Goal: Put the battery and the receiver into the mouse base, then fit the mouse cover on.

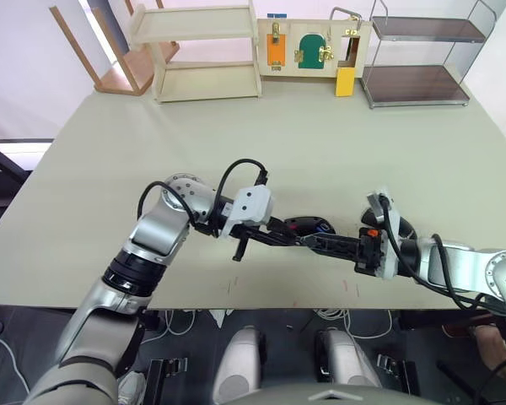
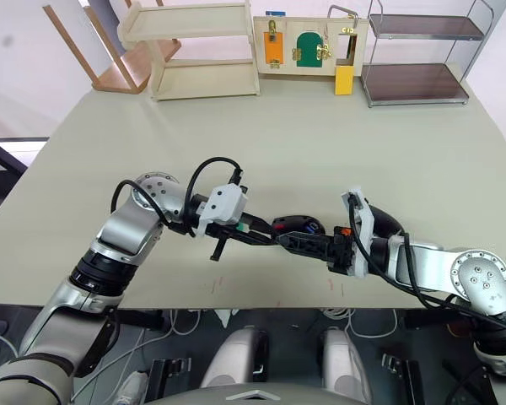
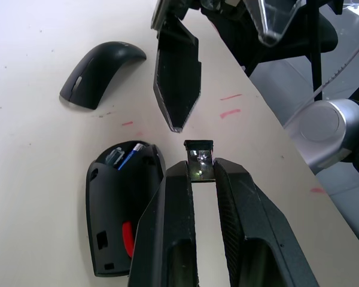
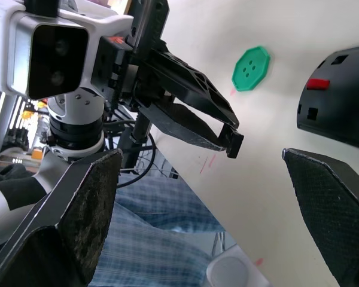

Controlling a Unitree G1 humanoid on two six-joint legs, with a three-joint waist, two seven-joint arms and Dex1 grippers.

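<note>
Our left gripper [image 3: 200,179] pinches the tiny shiny receiver [image 3: 200,161] beside the matte black mouse base [image 3: 116,209]; our right gripper [image 4: 209,197] gapes open. The glossy curved mouse cover [image 3: 99,72] rests nearby on the pale table [image 1: 320,152].

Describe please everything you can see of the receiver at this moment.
The receiver is a tiny dark, square-ish nub with a shiny, reflective face and a thin black frame at its far end. It is pinched between the tips of the left gripper, whose two black fingers press its sides. It is held beside the open mouse base, not yet inside it.
</note>
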